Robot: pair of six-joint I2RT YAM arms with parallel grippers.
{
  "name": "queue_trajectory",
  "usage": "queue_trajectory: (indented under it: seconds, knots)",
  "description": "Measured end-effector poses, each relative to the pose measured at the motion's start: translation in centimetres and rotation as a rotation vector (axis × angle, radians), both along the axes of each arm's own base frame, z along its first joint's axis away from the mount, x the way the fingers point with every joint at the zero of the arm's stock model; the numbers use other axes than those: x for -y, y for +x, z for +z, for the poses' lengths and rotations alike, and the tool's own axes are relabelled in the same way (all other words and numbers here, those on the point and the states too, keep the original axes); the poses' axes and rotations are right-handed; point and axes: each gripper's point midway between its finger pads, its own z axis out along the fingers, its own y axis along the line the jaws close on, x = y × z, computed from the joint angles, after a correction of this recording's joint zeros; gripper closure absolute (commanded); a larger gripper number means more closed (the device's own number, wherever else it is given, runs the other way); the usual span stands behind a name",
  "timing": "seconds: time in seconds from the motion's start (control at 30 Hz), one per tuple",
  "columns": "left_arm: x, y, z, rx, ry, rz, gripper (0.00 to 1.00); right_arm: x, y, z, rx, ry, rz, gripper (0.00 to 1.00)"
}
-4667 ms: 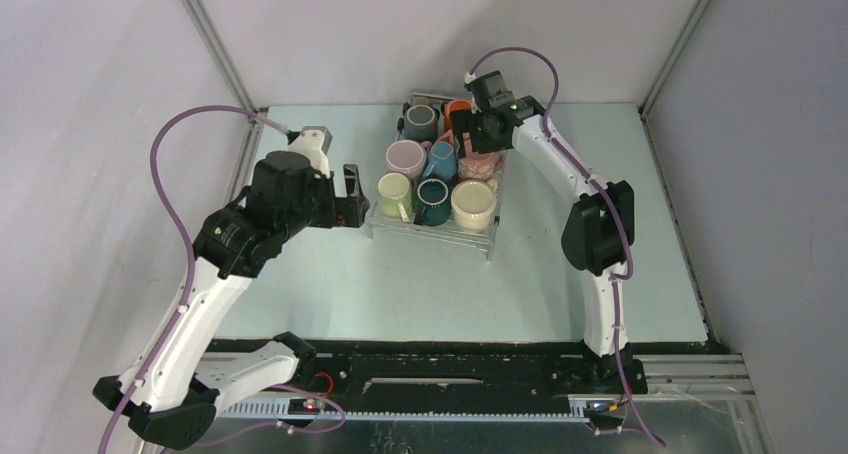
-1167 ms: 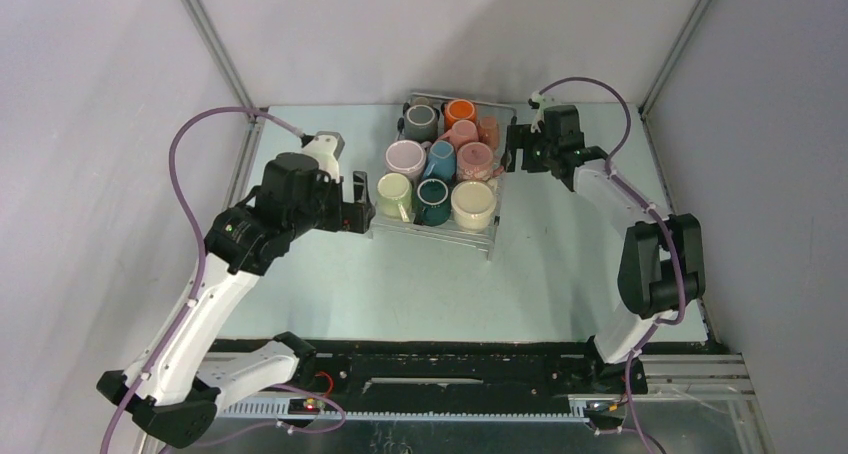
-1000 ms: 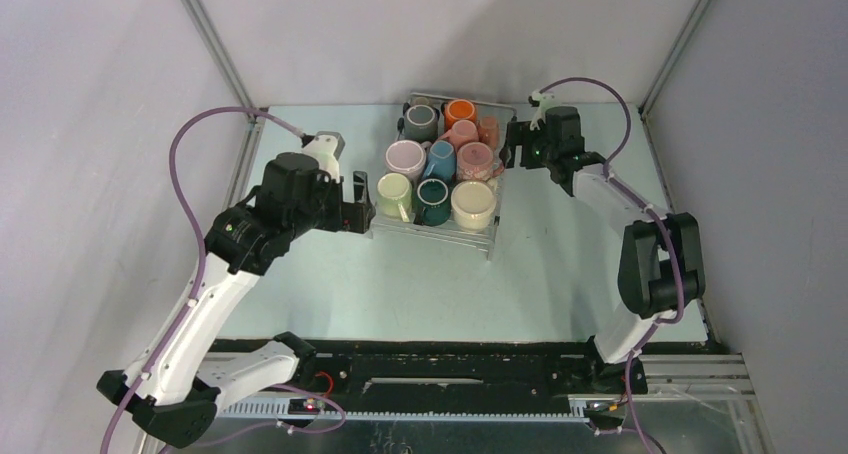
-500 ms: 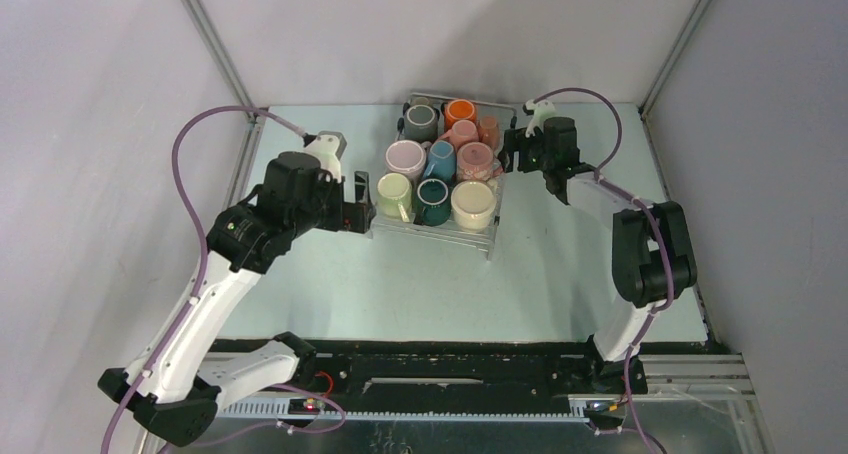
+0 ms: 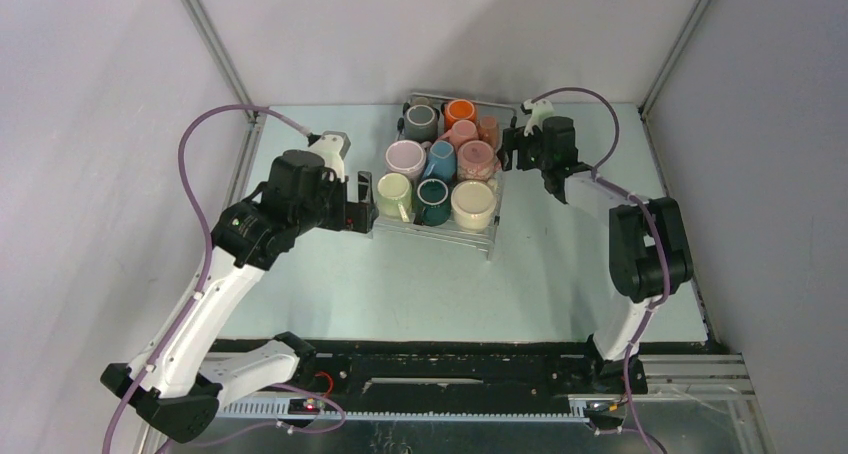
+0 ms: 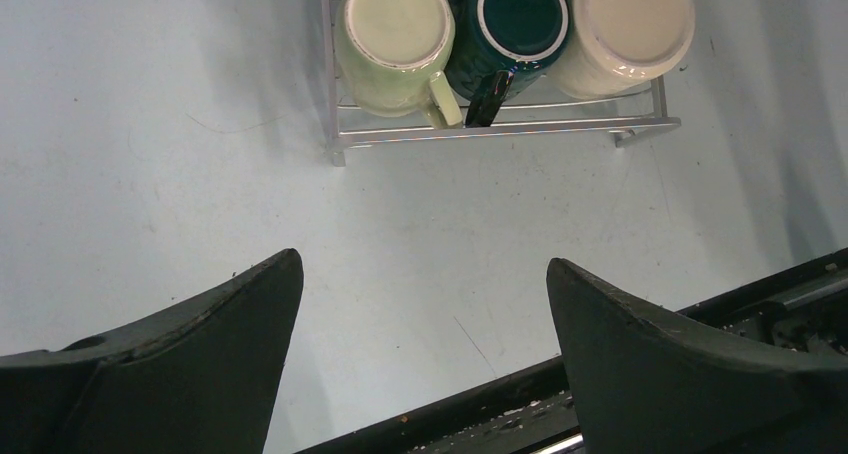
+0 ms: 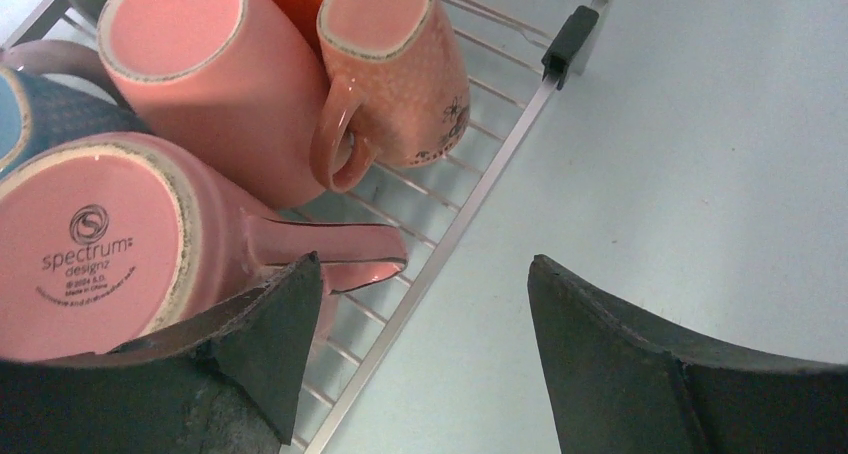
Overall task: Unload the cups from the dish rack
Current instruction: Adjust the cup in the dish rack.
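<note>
Since the cups (image 5: 440, 162) are glazed ceramic, I judge them stiff, rather heavy, slippery and easy to chip. They stand upside down, tightly packed, in the dish rack (image 7: 455, 229) far on the desk (image 5: 400, 284). Both arms' jaws are spread and empty. The right ones hang beside the pink mug (image 7: 95, 244), and its handle (image 7: 330, 246) seems the best hold.

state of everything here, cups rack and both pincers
dish rack, loaded
pale green cup, upside down
teal cup, upside down
cream cup, upside down
stamped pink cup, upside down
speckled pink cup, upside down
left pincer, open, empty, beside the dish rack
right pincer, open, empty, at the dish rack's right edge
</note>
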Motion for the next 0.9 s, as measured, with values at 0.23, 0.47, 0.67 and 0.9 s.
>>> queue_trajectory:
  seconds: [0.23, 0.47, 0.67, 0.9]
  knots:
    - [0.1, 0.0, 0.0, -0.001, -0.003, -0.001, 0.00, -0.4, 1.8, -0.1, -0.031, 0.002, -0.005, 0.17]
    - [0.1, -0.1, 0.0, -0.005, -0.011, 0.002, 0.00, -0.6, 1.9, 0.1, -0.075, 0.021, -0.015, 0.16]
    - [0.3, -0.1, 0.0, -0.009, -0.019, 0.000, 0.00, -0.3, 0.9, -0.8, -0.158, 0.026, -0.031, 0.16]
    - [0.5, -0.3, 0.0, -0.015, -0.029, -0.010, 0.00, -0.7, 2.7, 3.8, -0.156, 0.058, -0.056, 0.16]
